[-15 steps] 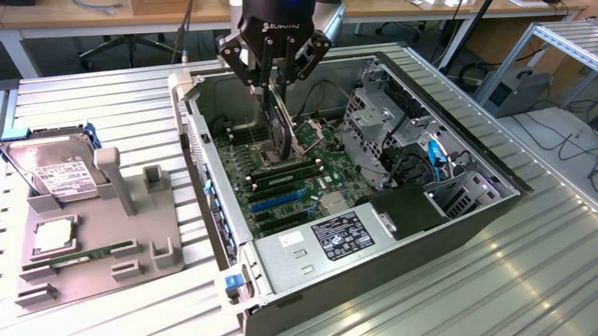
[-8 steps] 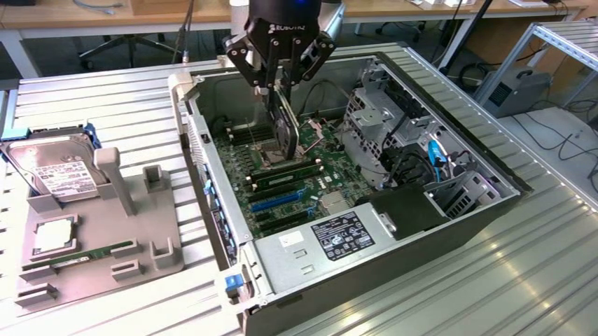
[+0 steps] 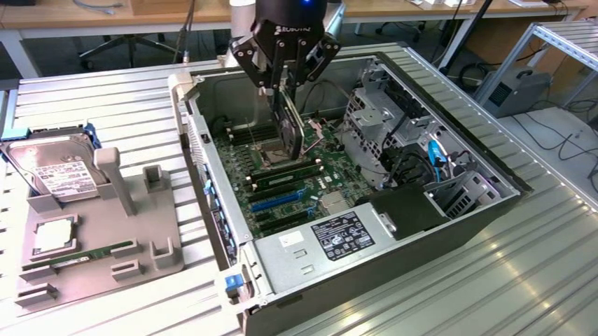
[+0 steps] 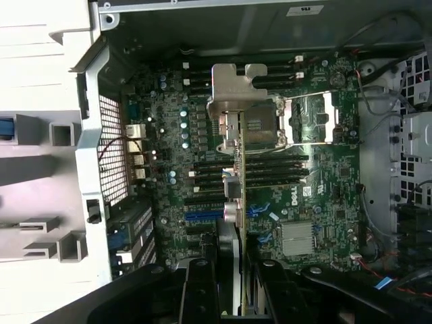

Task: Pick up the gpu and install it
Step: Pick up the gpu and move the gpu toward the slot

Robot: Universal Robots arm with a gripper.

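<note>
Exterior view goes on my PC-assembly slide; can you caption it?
End effector grips the gpu on edge over the motherboard inside the open computer case.

The surface (image 3: 523, 280) is a silvery metal top made of long ribbed slats. An open black computer case (image 3: 421, 252) lies on its side across the middle, reaching towards the edge on the exterior view's right. A grey plastic holder (image 3: 103, 280) rests flat beside the case, towards the edge on the exterior view's left.
</note>
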